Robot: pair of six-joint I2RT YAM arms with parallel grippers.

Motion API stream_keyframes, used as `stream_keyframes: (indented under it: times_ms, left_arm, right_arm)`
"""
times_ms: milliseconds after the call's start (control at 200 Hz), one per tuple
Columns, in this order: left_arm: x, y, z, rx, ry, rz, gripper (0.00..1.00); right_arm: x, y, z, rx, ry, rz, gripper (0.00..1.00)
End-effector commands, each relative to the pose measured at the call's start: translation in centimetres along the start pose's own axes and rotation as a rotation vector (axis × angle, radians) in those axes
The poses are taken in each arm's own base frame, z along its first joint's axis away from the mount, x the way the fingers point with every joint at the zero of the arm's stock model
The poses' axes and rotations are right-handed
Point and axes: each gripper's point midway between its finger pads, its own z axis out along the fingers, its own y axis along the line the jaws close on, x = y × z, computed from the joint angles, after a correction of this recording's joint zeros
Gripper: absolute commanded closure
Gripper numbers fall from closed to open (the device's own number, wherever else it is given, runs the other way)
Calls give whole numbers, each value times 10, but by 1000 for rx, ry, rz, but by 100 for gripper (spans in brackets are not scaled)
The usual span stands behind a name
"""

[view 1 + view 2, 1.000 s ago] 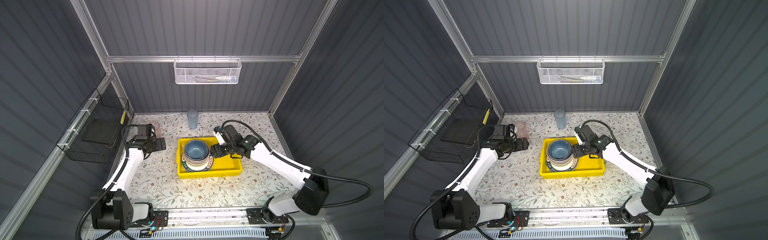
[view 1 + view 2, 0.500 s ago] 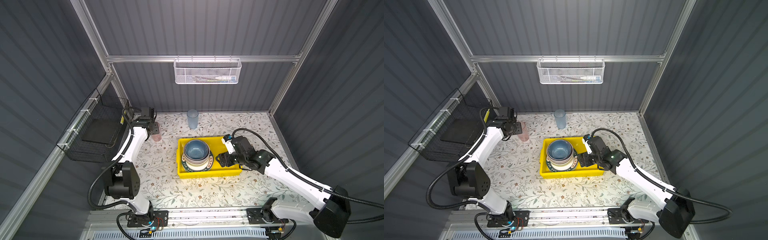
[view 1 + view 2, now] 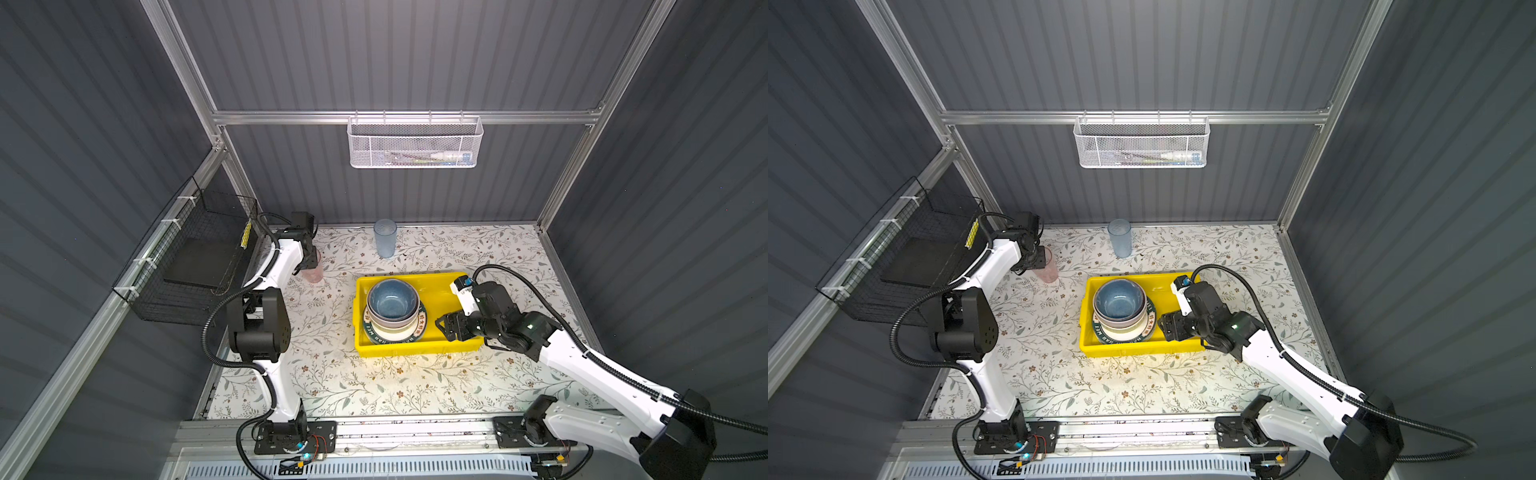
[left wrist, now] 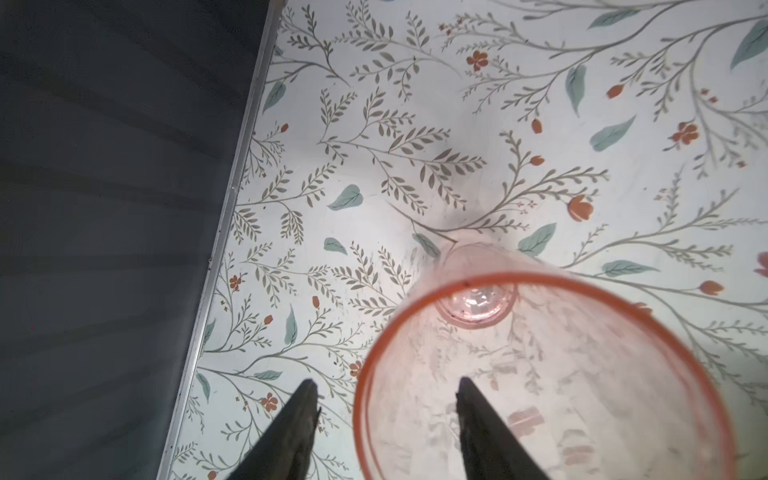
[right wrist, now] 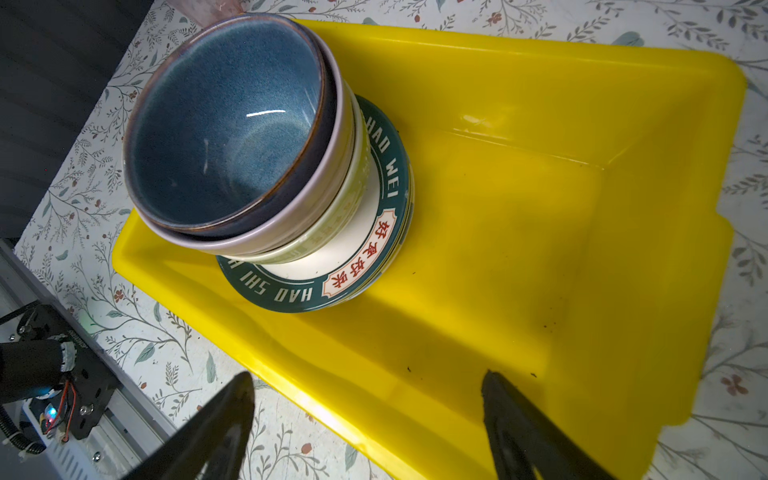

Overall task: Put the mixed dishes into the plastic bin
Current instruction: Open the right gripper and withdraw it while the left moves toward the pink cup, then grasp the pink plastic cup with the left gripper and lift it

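Note:
The yellow plastic bin (image 3: 415,352) (image 3: 1142,350) (image 5: 540,249) holds a stack. A blue bowl (image 3: 392,299) (image 5: 224,137) sits in a lilac bowl (image 5: 328,195), in a green bowl (image 5: 347,216), on the green lettered plate (image 3: 420,328) (image 5: 357,266). A pink tumbler (image 3: 313,271) (image 3: 1050,271) (image 4: 582,374) stands upright at the back left. My left gripper (image 3: 309,261) (image 4: 386,381) is open astride its rim, one finger inside and one outside, with a gap on both sides. A blue tumbler (image 3: 385,239) (image 3: 1119,239) stands by the back wall. My right gripper (image 3: 446,328) (image 5: 368,378) hangs open and empty over the bin's front right edge.
A black wire basket (image 3: 195,257) hangs on the left wall, close to the left arm. A white mesh basket (image 3: 415,145) hangs high on the back wall. The left arm's elbow (image 3: 257,320) stands tall left of the bin. The mounting rail (image 3: 395,432) runs along the front.
The left gripper swung back to the pink tumbler and narrowed around its rim. The right gripper drew away from the bowl stack to the bin's front right edge and widened slightly.

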Motion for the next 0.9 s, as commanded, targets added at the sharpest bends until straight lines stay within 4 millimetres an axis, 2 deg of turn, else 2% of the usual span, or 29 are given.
stream_keyframes:
  times_ms: [0,200,275,435,525,685,896]
  left_arm:
    - [0,5,1,-6,22,-9,46]
    - [-2,-1,1,38,20,-18,65]
    - [-2,-3,0,52,18,-19,68]
    - [0,-6,3,62,33,-15,81]
    - [0,-8,3,79,35,-22,83]
    - [-1,-10,-2,95,34,-23,93]
    - [-3,-13,-16,140,25,-24,100]
  right_arm:
    - [2,-2,-1,-1,-3,21,14]
    - [2,-2,-1,2,-6,28,14]
    - [4,-3,-1,3,-3,32,14]
    - [4,-4,-1,10,-3,39,14]
    - [4,-5,-1,16,-6,40,14]
    - [5,-8,-3,29,-11,43,14]
    - [5,-9,-5,36,-17,47,14]
